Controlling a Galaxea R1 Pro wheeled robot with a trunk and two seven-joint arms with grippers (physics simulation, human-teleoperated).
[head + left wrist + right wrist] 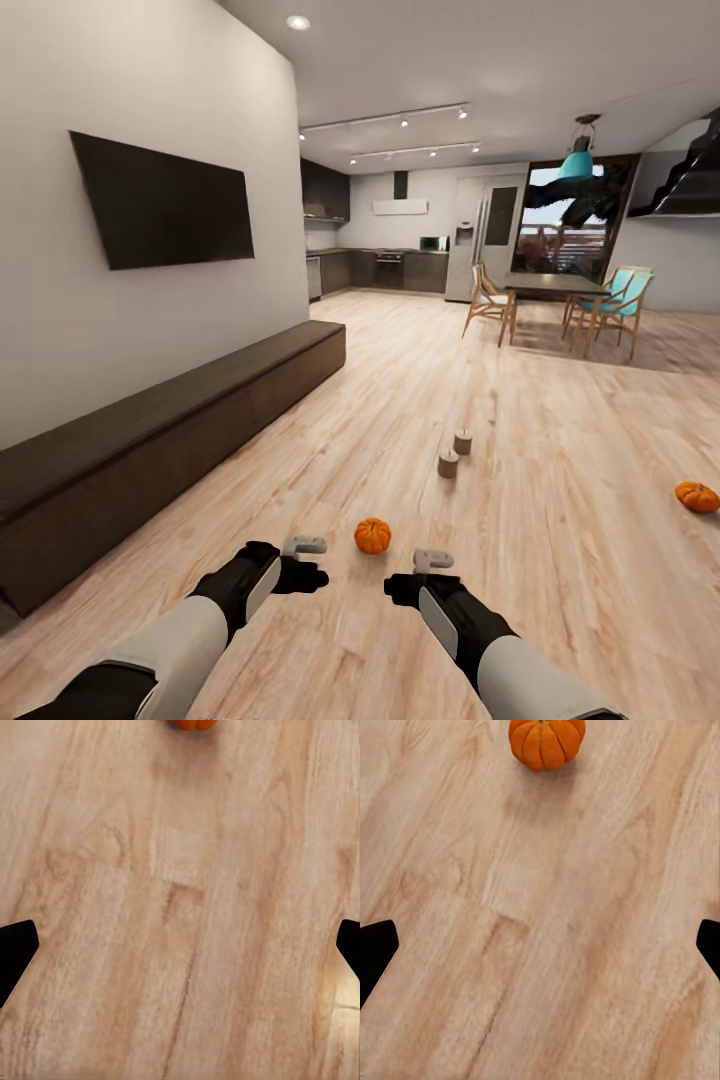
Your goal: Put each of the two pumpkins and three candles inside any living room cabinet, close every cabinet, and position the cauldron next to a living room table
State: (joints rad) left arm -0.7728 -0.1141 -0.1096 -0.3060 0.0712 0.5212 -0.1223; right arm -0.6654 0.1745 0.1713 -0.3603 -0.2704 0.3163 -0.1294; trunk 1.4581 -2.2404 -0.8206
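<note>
Left gripper (305, 546) and right gripper (433, 560) hung low over the wood floor (520, 420), both spread wide, holding nothing. Near pumpkin (372, 535) sat on the floor between them, just ahead. Two candles (455, 453) stood farther ahead. Second pumpkin (697, 496) lay well off past the right gripper. Cabinet (150, 440) ran along the wall beyond the left gripper, fronts shut.

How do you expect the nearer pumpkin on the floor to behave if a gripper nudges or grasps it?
The nearer pumpkin is round and sits free on the smooth wooden floor, so a nudge would probably roll it. Its ribbed, curved sides look rigid, but fingers might slip off unless they close across its middle. It looks small, so probably light.
</note>
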